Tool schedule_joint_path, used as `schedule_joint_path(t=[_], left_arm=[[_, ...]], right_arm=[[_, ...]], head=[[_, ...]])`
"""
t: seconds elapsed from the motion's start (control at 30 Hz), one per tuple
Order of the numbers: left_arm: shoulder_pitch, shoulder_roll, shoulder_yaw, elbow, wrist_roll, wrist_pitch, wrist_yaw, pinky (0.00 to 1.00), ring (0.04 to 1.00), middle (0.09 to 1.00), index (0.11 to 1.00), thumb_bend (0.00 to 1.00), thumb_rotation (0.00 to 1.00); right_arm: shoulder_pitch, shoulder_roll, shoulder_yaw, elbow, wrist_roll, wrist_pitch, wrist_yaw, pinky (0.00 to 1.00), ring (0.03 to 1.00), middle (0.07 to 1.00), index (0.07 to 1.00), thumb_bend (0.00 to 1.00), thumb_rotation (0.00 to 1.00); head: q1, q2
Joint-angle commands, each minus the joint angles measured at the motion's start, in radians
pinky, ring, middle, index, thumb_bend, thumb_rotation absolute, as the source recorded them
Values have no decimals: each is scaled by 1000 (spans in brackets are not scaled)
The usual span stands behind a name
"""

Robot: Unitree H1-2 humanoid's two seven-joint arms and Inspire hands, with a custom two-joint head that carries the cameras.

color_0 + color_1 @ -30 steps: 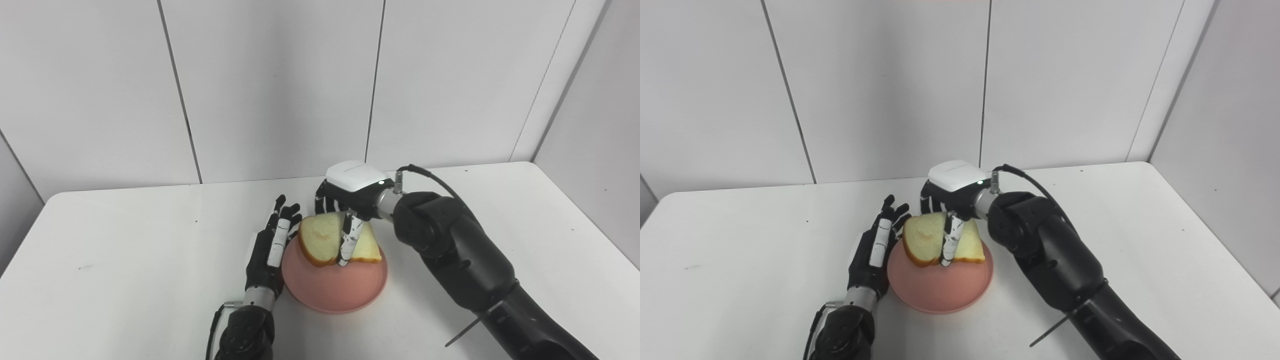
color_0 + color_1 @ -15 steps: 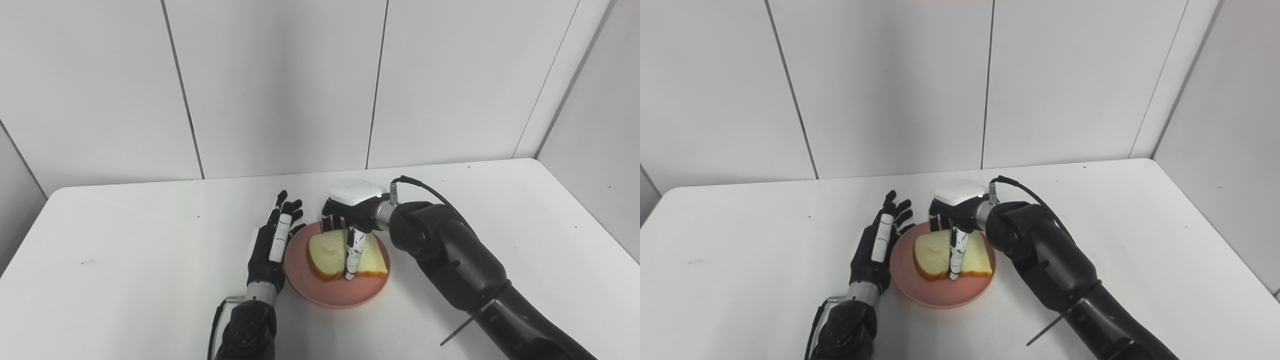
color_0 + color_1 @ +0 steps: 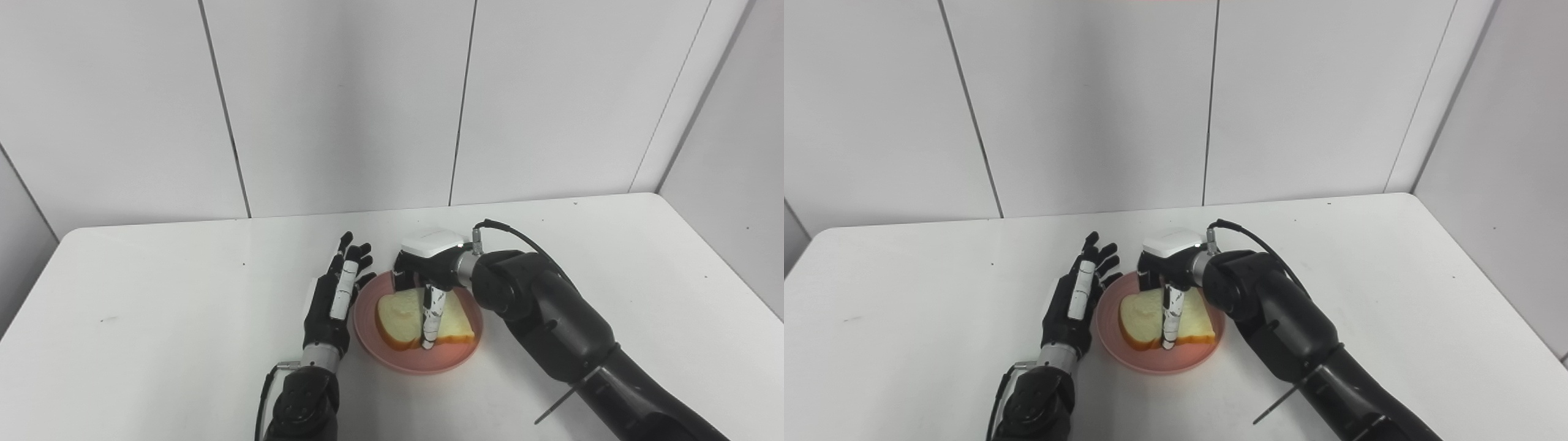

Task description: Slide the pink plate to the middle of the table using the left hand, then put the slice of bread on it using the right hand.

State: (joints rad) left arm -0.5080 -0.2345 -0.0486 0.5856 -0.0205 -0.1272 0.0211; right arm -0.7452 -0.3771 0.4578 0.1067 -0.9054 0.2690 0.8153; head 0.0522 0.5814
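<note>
The pink plate sits near the middle of the white table. The slice of bread lies on the plate, pale with a brown crust. My right hand is over the plate's far side and still shut on the bread, one finger down its front and the others behind it. My left hand rests open against the plate's left rim, fingers straight and pointing away from me. The same scene shows in the right eye view, with the bread on the plate.
The right forearm and its cable cross the table from the lower right. White wall panels stand close behind the table's far edge.
My right hand has lowered the bread from above the plate down onto it. The left hand has stayed beside the plate. The camera shifted slightly.
</note>
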Motion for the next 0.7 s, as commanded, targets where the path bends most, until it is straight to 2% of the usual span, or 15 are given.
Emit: schedule_joint_path(t=[0.0, 0.07, 0.1, 0.2, 0.4, 0.53, 0.67], left_arm=[[1, -7, 1, 11, 0, 36, 9, 801, 890, 887, 948, 878, 873], [1, -6, 1, 11, 0, 35, 7, 802, 889, 887, 951, 876, 877], [1, -6, 1, 12, -1, 35, 7, 802, 889, 887, 951, 876, 877], [2, -6, 3, 11, -7, 35, 1, 801, 889, 888, 950, 878, 872], [1, -9, 5, 17, -11, 32, -1, 778, 887, 885, 951, 862, 856], [-1, -9, 5, 24, -12, 31, -4, 786, 892, 887, 953, 875, 854], [-3, -8, 4, 29, -9, 29, -3, 789, 888, 888, 953, 880, 860]], right_arm=[[-37, 3, -4, -26, 6, 35, 16, 508, 590, 658, 566, 793, 219], [-35, 5, -6, -32, 11, 45, 16, 490, 581, 655, 655, 980, 273], [-34, 5, -7, -34, 16, 46, 17, 490, 582, 655, 657, 984, 274], [-34, 0, -1, -40, 17, 45, 21, 592, 715, 777, 683, 1000, 335], [-34, -9, -10, -61, 21, 61, 39, 661, 802, 842, 703, 1000, 374], [-39, -16, -22, -87, 34, 72, 57, 678, 830, 861, 703, 1000, 389], [-49, -21, -24, -114, 38, 94, 82, 616, 797, 832, 712, 1000, 391]], head=[[-1, 1], [-1, 1], [-2, 0], [-4, -1], [-6, 1], [-7, 0], [-8, -2]])
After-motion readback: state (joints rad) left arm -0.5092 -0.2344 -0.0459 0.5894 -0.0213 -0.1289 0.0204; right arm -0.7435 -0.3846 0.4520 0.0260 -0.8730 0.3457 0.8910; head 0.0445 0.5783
